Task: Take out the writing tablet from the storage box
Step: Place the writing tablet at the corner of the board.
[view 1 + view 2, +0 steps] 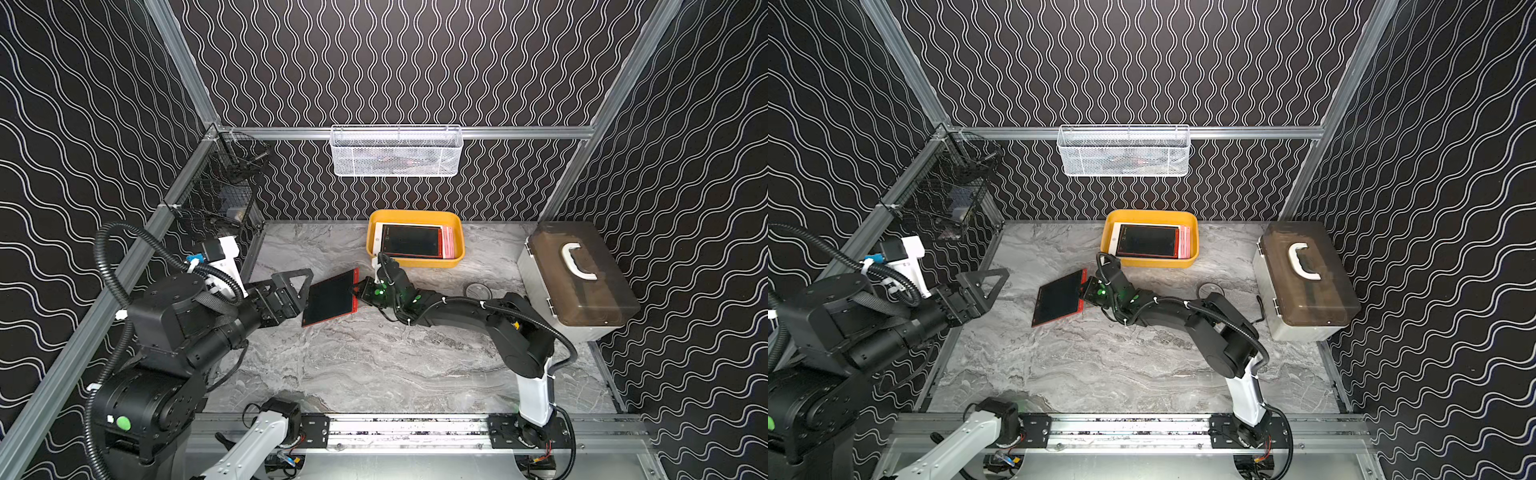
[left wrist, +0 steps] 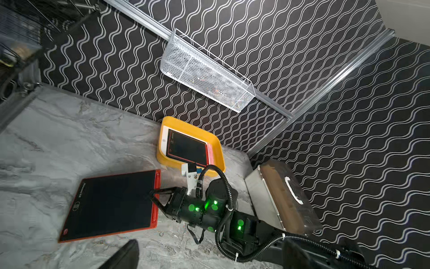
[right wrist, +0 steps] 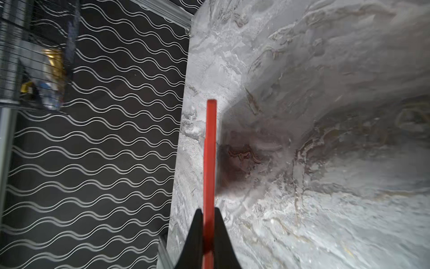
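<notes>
While the left gripper (image 1: 297,293) waits with its jaws spread wide and empty at 9 o'clock of the writing tablet (image 1: 330,299), well above its free edge, the only grip sits at the opposite end. In both top views the red-framed tablet is already clear of the storage box and hangs tilted over the table (image 1: 374,365). Its long axis seems to run from about 8 to 2 o'clock. Whether its low corner touches the marble I cannot tell. At 3 o'clock the right gripper (image 1: 356,291) is clamped on the tablet's edge, and the right wrist view shows 2 black fingers (image 3: 196,235) pinching the red rim. The storage box (image 1: 415,262), at 1 o'clock, holds a second tablet (image 1: 411,241). Laying the tablet flat looks like the right arm's job.
</notes>
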You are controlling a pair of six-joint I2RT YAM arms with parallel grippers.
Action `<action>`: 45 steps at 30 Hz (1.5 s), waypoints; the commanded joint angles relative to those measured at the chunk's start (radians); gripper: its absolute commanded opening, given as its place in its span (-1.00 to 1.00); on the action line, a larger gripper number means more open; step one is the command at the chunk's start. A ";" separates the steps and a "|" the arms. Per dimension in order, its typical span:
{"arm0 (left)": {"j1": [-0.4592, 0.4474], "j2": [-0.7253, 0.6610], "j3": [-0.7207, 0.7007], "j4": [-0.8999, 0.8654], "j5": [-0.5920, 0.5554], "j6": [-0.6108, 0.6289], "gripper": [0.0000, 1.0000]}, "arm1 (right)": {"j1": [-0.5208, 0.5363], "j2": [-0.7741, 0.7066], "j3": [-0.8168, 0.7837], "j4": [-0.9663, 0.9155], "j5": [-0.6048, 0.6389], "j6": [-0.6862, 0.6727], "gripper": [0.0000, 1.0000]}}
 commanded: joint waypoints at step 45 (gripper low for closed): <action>-0.125 0.069 0.186 -0.217 -0.319 0.072 0.98 | 0.322 0.361 0.221 0.171 0.112 0.286 -1.00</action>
